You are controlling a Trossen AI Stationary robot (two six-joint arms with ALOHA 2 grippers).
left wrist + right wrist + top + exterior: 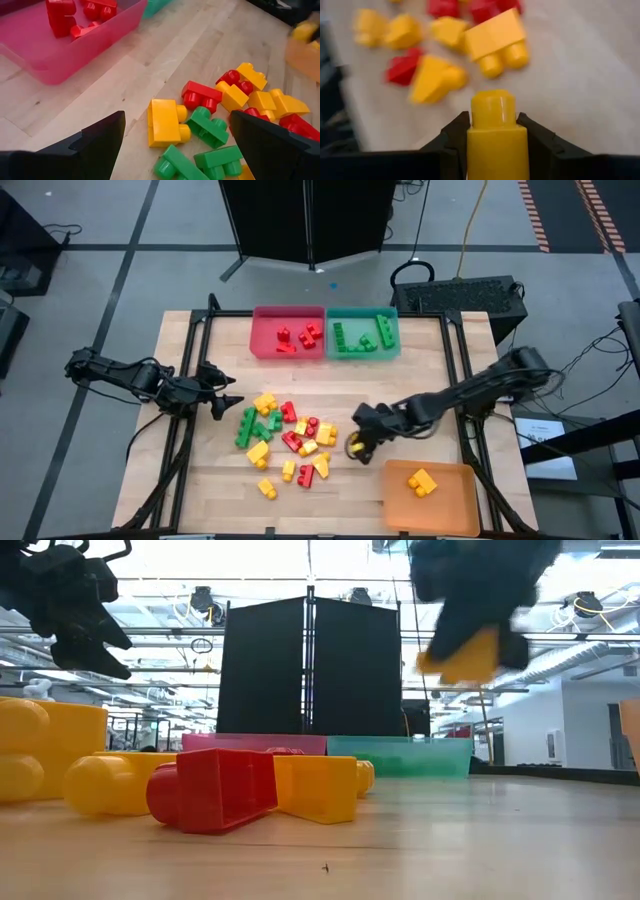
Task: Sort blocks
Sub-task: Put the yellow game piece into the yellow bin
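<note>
A pile of red, green and yellow blocks (285,438) lies on the wooden table's middle. My right gripper (355,446) is shut on a yellow block (496,137), just right of the pile and above the table; the block also shows raised in the low view (465,655). My left gripper (228,404) is open and empty, above the table at the pile's left edge; its fingers (102,137) stand wide over green and yellow blocks (200,127). My right gripper pinches the yellow block's two opposite sides (470,142) between its two fingers. The block's stud (492,107) sticks out beyond the fingertips. The block is lifted clear of the table.
A red tray (288,332) with red blocks and a teal tray (362,332) with green blocks stand side by side at the far edge. An orange tray (430,492) with one yellow block sits at the near right, beside my right gripper.
</note>
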